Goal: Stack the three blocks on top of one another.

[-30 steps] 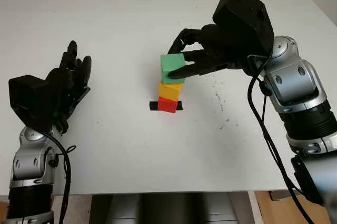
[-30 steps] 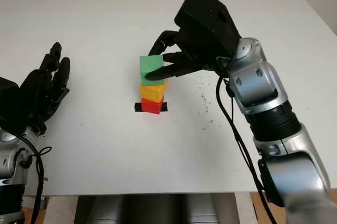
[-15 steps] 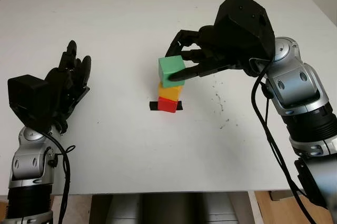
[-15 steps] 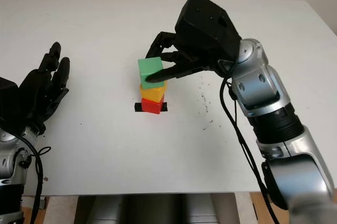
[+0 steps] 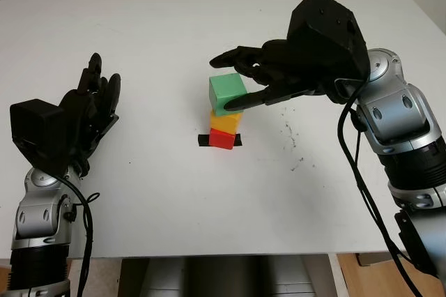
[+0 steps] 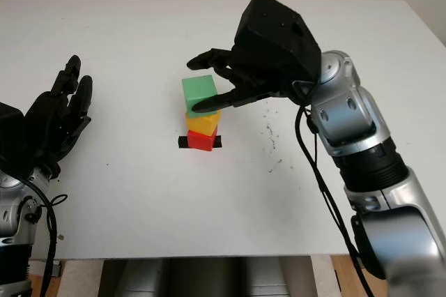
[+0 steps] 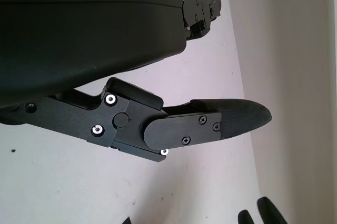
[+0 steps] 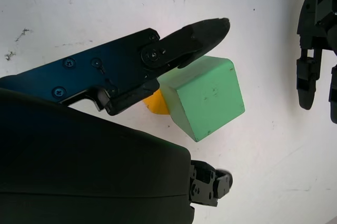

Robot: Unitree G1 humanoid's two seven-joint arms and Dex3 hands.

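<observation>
With the green block [image 5: 228, 93] set atop the yellow block [image 5: 226, 120] and the red block [image 5: 222, 139], a three-high tower is seen near the middle of the white surface [image 5: 174, 192], its base on a strip of black tape [image 5: 203, 140]. The right hand [image 5: 245, 81] is held around the top block with its fingers parted; one finger [image 8: 202, 33] lies just beside the green block's edge, and whether it is touching cannot be told. Nothing is gripped. The green block is seen seated slightly off-square and overhanging the yellow one toward the left hand's side. The stacking is judged essentially done, with only the hand's retreat left. The tower could be toppled if that near finger were dragged across the green block on the way out, and the overhang leaves little margin against such a nudge. The left hand [image 5: 80, 119], open, is held well apart at the surface's left side.
</observation>
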